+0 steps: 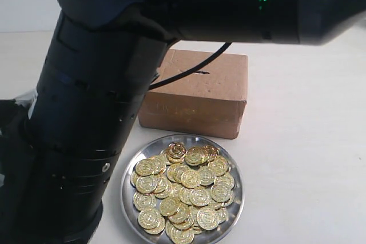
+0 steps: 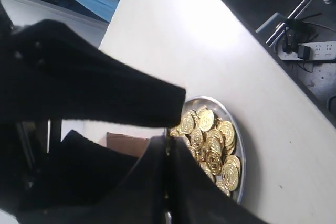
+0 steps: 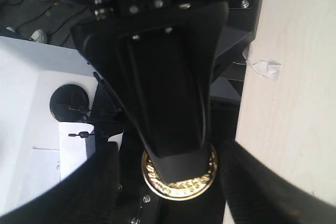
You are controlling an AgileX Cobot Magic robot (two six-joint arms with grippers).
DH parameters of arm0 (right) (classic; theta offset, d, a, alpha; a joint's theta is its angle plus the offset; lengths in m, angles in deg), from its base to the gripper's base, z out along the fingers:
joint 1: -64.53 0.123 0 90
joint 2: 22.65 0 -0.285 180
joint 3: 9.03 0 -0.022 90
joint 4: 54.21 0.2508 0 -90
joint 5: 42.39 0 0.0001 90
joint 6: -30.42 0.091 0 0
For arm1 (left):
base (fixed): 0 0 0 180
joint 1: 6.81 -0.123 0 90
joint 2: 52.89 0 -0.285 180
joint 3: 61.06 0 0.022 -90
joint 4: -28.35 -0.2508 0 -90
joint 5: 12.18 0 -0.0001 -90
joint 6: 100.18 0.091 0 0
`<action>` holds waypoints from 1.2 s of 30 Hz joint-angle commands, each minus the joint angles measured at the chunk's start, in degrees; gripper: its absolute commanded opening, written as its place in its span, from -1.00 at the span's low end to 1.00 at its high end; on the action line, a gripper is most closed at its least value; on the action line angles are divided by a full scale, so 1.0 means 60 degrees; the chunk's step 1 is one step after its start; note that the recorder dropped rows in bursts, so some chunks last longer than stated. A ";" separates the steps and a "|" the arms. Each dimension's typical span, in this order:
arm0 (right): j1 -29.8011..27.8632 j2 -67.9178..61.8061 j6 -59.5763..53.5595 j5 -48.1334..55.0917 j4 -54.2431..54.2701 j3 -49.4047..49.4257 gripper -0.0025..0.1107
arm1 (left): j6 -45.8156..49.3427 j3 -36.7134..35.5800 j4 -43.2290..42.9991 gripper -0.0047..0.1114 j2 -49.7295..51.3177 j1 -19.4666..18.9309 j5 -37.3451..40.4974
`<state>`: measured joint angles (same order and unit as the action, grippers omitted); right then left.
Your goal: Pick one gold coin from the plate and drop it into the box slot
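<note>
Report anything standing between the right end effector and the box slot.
A black cable crosses above the box top right beside the slot in the exterior view; whether it covers the slot is unclear. The right end effector is open.

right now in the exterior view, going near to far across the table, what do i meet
plate piled with gold coins → box just behind it → slot in the box's top face
</note>
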<state>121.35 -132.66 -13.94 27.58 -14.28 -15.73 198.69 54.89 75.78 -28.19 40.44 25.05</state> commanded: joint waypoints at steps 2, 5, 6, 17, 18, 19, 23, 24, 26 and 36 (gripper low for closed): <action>0.0011 0.0050 0.0202 0.0000 -0.0068 -0.0087 0.24 | -0.0390 -0.0074 -0.0106 -0.92 0.0071 0.0052 -0.0153; 0.0011 0.0217 0.0658 0.0000 -0.1179 -0.0086 0.24 | -0.0390 -0.0074 -0.0106 -0.92 0.0071 0.0052 -0.0153; 0.0011 0.0314 0.0930 0.0000 -0.1920 -0.0086 0.24 | -0.0390 -0.0074 -0.0106 -0.92 0.0071 0.0052 -0.0153; 0.0011 0.3711 0.9759 -0.0810 -1.3975 -0.0086 -0.15 | -0.3292 -0.0074 -0.0866 -0.92 0.0071 0.0052 -0.1492; 0.0011 0.4027 0.9953 -0.0862 -1.4076 -0.0086 -0.24 | -0.3584 -0.0074 -0.0962 -0.92 0.0083 0.0052 -0.1672; 0.0011 0.4475 1.0099 -0.0925 -1.3863 -0.0069 -0.39 | -0.3832 -0.0074 -0.1045 -0.92 0.0122 0.0025 -0.1880; 0.0011 0.5688 1.0100 -0.0770 -1.2121 0.0010 -0.76 | -0.4016 0.0000 -0.1231 -0.92 0.0830 0.0013 -0.2778; 0.0011 0.5933 1.0064 -0.0773 -1.1789 0.0133 -0.81 | -0.3998 0.0091 -0.1431 -0.92 0.1084 0.0013 -0.2868; 0.0011 0.6557 1.0012 -0.0732 -1.1061 0.0647 -0.91 | -0.3998 0.0501 -0.2316 -0.92 0.1902 0.0013 -0.2887; 0.0011 0.9044 0.9923 -0.0741 -0.8187 0.4689 -0.96 | -0.4114 0.5201 -0.4056 -0.92 0.8007 0.0013 -0.2592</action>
<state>121.35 -81.92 45.91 23.74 -67.87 6.49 174.79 78.15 52.02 10.98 40.44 8.88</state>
